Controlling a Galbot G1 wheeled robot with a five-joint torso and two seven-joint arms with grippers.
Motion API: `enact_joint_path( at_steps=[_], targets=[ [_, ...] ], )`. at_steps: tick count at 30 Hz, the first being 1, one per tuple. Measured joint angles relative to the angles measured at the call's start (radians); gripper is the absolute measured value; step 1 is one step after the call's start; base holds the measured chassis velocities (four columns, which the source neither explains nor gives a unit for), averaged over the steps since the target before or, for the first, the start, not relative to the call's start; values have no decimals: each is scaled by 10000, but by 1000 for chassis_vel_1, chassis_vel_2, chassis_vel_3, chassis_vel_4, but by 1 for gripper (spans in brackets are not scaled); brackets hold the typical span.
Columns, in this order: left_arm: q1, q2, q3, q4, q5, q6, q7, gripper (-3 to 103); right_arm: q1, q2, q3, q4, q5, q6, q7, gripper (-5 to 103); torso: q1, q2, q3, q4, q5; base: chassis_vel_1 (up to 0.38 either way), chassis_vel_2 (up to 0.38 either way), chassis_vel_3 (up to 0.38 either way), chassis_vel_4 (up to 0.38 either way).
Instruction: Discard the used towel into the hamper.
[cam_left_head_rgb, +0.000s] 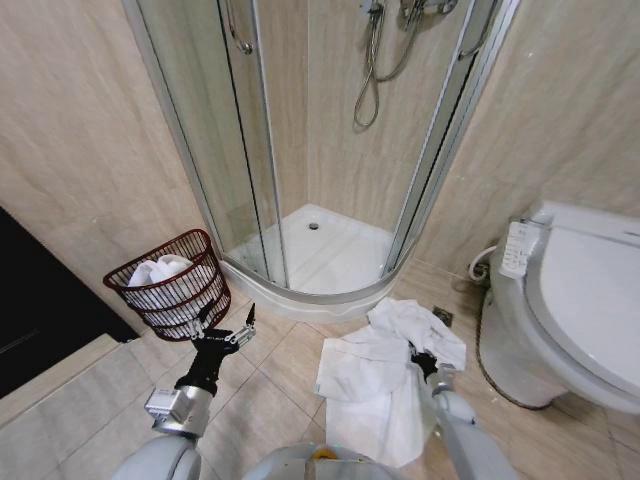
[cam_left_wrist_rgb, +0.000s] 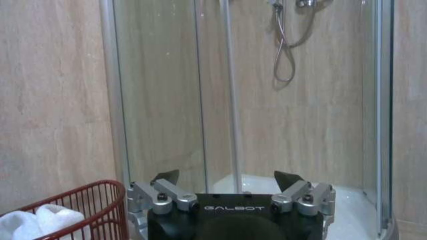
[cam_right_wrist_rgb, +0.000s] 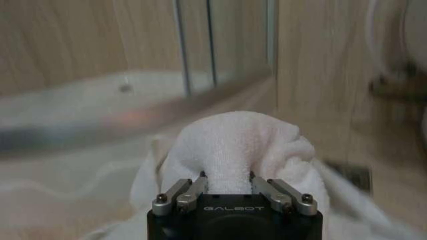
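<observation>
A white used towel (cam_left_head_rgb: 385, 375) lies crumpled on the tiled floor in front of the shower. My right gripper (cam_left_head_rgb: 424, 362) is shut on a bunched fold of the towel (cam_right_wrist_rgb: 235, 150), which bulges up between its fingers. The hamper (cam_left_head_rgb: 172, 284), a dark red wire basket, stands against the left wall with white cloth inside it. My left gripper (cam_left_head_rgb: 228, 322) hangs open just in front of the hamper (cam_left_wrist_rgb: 80, 205), holding nothing.
A curved glass shower cabin (cam_left_head_rgb: 310, 150) with a white tray fills the corner ahead. A white toilet (cam_left_head_rgb: 580, 310) with a control panel stands at the right. A dark doorway (cam_left_head_rgb: 30, 310) lies at the left. Bare floor tiles (cam_left_head_rgb: 275, 365) separate hamper and towel.
</observation>
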Motion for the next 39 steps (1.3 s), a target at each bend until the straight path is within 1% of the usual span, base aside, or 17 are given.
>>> enact_joint_path(
  at_steps=[1, 3, 4, 5, 8, 9, 14, 15, 19, 21, 22, 25, 27, 30, 31, 33, 39],
  targets=[
    [0, 0, 0, 0, 0, 0, 0, 93, 0, 0, 0, 0, 0, 0, 0, 20, 0, 0, 0, 0, 0, 0, 0, 0, 0],
    [1, 0, 0, 0, 0, 0, 0, 93, -481, -3, 136, 1105, 4, -5, 89, 20, 0, 0, 1, 1, 9, 0, 0, 0, 0],
    [0, 0, 0, 0, 0, 0, 0, 93, -680, -3, 218, 1578, 2, -5, 136, 20, 0, 0, 1, 3, 5, 0, 0, 0, 0],
    [0, 0, 0, 0, 0, 0, 0, 93, -680, -3, 218, 1578, 2, -5, 136, 20, 0, 0, 1, 3, 5, 0, 0, 0, 0],
    [0, 0, 0, 0, 0, 0, 0, 93, -1364, -3, 541, 3331, -73, -5, 191, 20, 0, 0, 0, 1, 4, 0, 0, 0, 0],
    [0, 0, 0, 0, 0, 0, 0, 93, -1364, -3, 541, 3331, -73, -5, 191, 20, 0, 0, 0, 1, 4, 0, 0, 0, 0],
    [0, 0, 0, 0, 0, 0, 0, 93, -2135, -24, 1139, 5843, -130, 45, 171, 20, 0, 0, 0, 0, 3, 0, 0, 0, 0],
    [0, 0, 0, 0, 0, 0, 0, 93, -2135, -24, 1139, 5843, -130, 45, 171, 20, 0, 0, 0, 0, 3, 0, 0, 0, 0],
    [0, 0, 0, 0, 0, 0, 0, 93, -2441, -92, 1501, 7263, 97, 42, 65, 20, 0, 0, 0, 2, 3, 0, 0, 0, 0],
    [0, 0, 0, 0, 0, 0, 0, 93, -2606, -215, 1828, 8012, 225, -84, -124, 20, 0, 0, 0, 1, 3, 0, 0, 0, 0],
    [0, 0, 0, 0, 0, 0, 0, 93, -2606, -215, 1828, 8012, 225, -84, -124, 20, 0, 0, 0, 1, 3, 0, 0, 0, 0],
    [0, 0, 0, 0, 0, 0, 0, 93, -2716, -412, 2272, 9165, 508, -397, -142, 20, 0, 1, 0, 0, 4, 0, 0, 0, 0],
    [0, 0, 0, 0, 0, 0, 0, 93, -2717, -460, 2357, 9451, 576, -463, -88, 20, 0, 1, 0, 0, 3, 0, 0, 0, 0],
    [0, 0, 0, 0, 0, 0, 0, 93, -2656, -618, 2573, 10235, 699, -538, 428, 20, 0, 0, 0, 2, 3, 0, 0, 0, 0],
    [0, 0, 0, 0, 0, 0, 0, 93, -2656, -618, 2573, 10235, 699, -538, 428, 20, 0, 0, 0, 2, 3, 0, 0, 0, 0],
    [0, 0, 0, 0, 0, 0, 0, 93, -2565, -742, 2773, 10676, 924, -512, 888, 20, 0, 0, 0, 1, 5, 0, 0, 0, 0],
    [0, 0, 0, -1, 0, 0, 0, 93, -2470, -882, 2975, 11473, 1424, -288, 1339, 20, 0, 0, 1, 1, 4, 0, 0, 0, 0]
  ],
)
